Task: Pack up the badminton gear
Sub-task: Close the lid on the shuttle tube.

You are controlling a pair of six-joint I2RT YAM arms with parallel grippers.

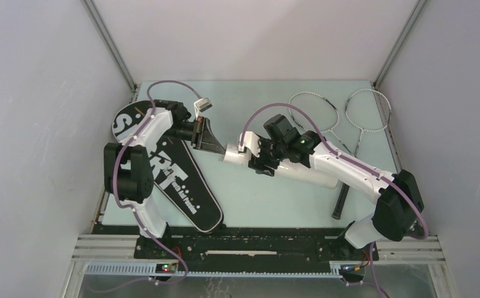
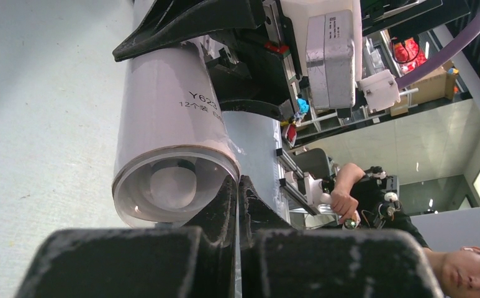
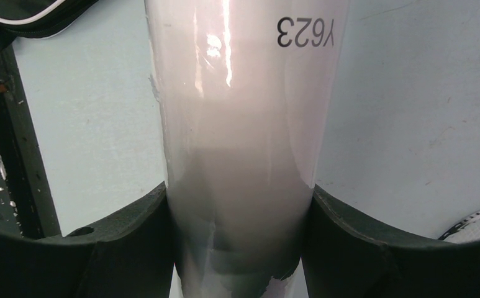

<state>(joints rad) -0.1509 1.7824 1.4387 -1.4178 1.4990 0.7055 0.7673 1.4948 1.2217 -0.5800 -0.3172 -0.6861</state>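
You have the bag (image 1: 163,171) lying at the table's (image 1: 256,198) left. The tube (image 1: 234,155) lies across the middle, with the right gripper (image 1: 259,160) around it and the left gripper (image 1: 215,146) at its left end. The racquets (image 1: 313,110) lie side by side at the far right.

Glossy film-wrapped tube (image 3: 243,136); matt, faintly scuffed table (image 3: 411,124).

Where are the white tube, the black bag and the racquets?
white tube (image 3: 240,124), right wrist view, side wall.
black bag (image 1: 194,198), top view, narrow lower end.
racquets (image 1: 313,110), top view, left head's strings.

White tube (image 3: 243,124) snug between the right hand (image 3: 240,208) fingers (image 3: 131,242)
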